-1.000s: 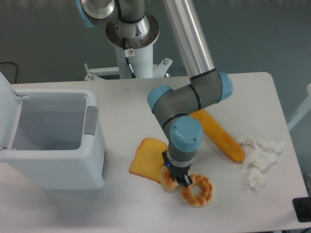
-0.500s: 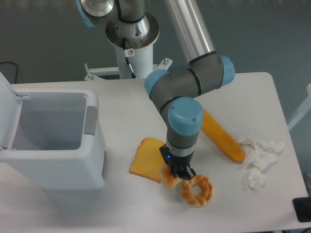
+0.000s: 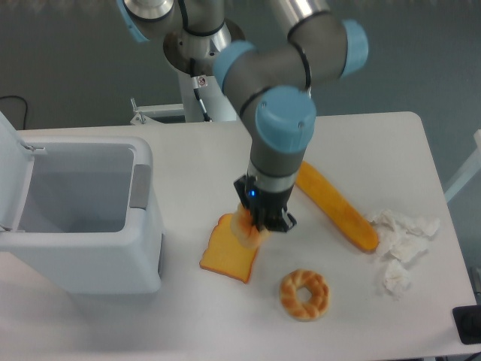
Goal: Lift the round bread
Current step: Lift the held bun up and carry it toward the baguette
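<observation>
The round bread (image 3: 246, 229) is a small golden-brown bun, held off the table above the right edge of the toast slice. My gripper (image 3: 259, 224) is shut on it from above, and its black fingers hide part of the bun. The arm's grey and blue wrist rises straight up over it.
A flat orange toast slice (image 3: 228, 250) lies under the bun. A twisted ring-shaped bread (image 3: 304, 294) sits at the front. A long baguette (image 3: 337, 206) lies to the right, with crumpled white paper (image 3: 399, 242) beyond it. An open white bin (image 3: 83, 218) stands at the left.
The gripper has risen from the table with the round bread in it and shifted back and left, away from the ring-shaped bread, which stays put.
</observation>
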